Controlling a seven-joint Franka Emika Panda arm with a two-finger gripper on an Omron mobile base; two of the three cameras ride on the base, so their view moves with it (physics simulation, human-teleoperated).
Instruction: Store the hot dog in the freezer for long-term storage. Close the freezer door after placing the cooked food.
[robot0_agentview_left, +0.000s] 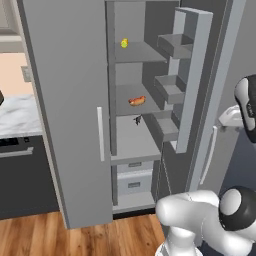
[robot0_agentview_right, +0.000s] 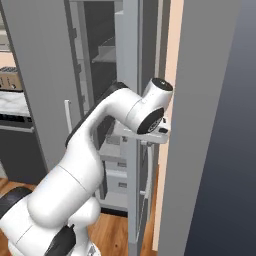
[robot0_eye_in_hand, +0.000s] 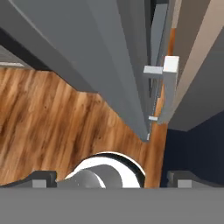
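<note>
The hot dog (robot0_agentview_left: 137, 101) lies on a middle shelf inside the open freezer (robot0_agentview_left: 131, 145). The freezer door (robot0_agentview_left: 196, 65) stands swung wide open, its inner shelf bins (robot0_agentview_left: 172, 87) facing the compartment. My hand (robot0_agentview_right: 150, 133) hangs on the outer side of that door (robot0_agentview_right: 131, 75), level with the top of its vertical handle (robot0_agentview_right: 148, 172). In the hand view my gripper (robot0_eye_in_hand: 113, 180) points down at the floor beside the door (robot0_eye_in_hand: 109, 52). The handle (robot0_eye_in_hand: 168, 89) lies just ahead of it. Its fingertips (robot0_eye_in_hand: 43, 179) stand far apart with nothing between them.
A small round yellow item (robot0_agentview_left: 124, 43) sits on the upper freezer shelf. A plain grey door with a handle (robot0_agentview_left: 100, 135) flanks the freezer on the left. Beyond it are a marble counter (robot0_agentview_left: 17, 115) and a dark appliance (robot0_agentview_left: 20, 170). A tall grey panel (robot0_agentview_right: 215, 125) stands close on the right.
</note>
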